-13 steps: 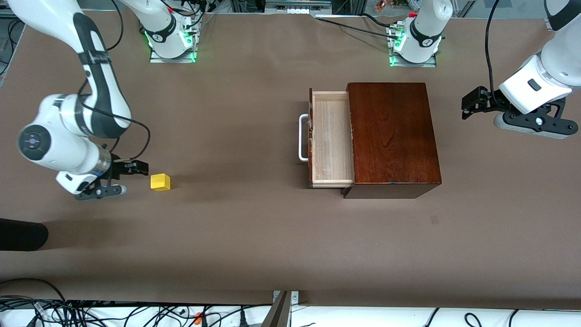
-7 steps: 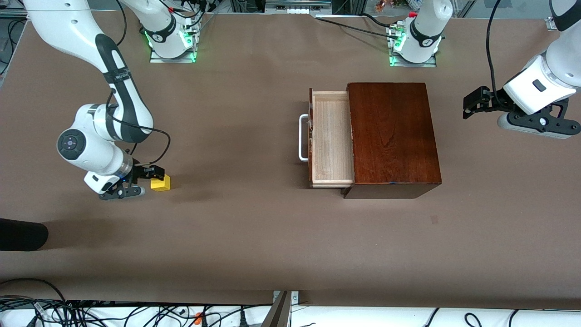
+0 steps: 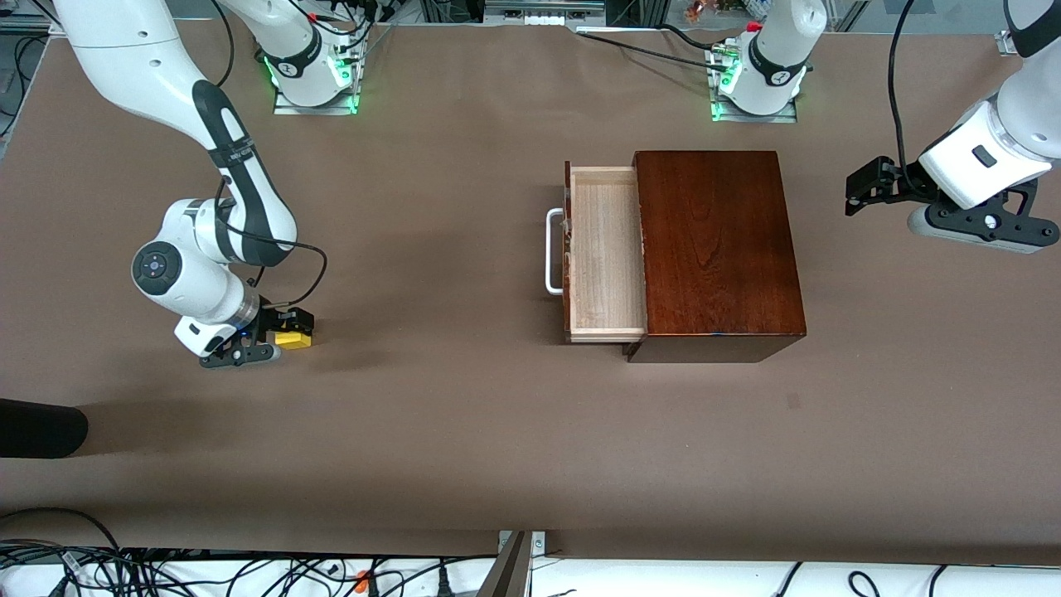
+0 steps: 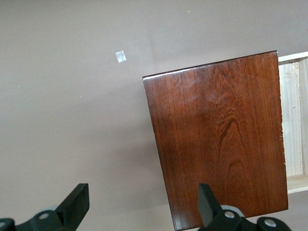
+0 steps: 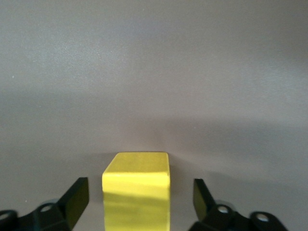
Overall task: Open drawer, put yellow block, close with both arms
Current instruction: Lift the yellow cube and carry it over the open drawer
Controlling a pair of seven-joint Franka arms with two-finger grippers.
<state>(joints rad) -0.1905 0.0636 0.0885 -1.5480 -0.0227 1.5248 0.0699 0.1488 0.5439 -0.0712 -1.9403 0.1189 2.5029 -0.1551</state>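
The yellow block [image 3: 293, 337] sits on the table toward the right arm's end. My right gripper [image 3: 290, 328] is low over it, open, with a finger on each side of the block [image 5: 136, 192] and gaps between. The dark reddish-brown wooden box [image 3: 714, 249] stands mid-table with its drawer [image 3: 603, 253] pulled out, pale interior showing nothing inside, white handle [image 3: 552, 252] on its front. My left gripper [image 3: 858, 191] is open in the air over the table at the left arm's end, apart from the box [image 4: 221, 139].
A black object [image 3: 41, 427] lies at the table's edge at the right arm's end, nearer the front camera. Cables [image 3: 166, 572] run along the near edge. A small pale mark [image 4: 121, 56] is on the table.
My right gripper has moved toward the yellow block and lowered over it, so the block now sits between its open fingers. The left arm shifted only slightly.
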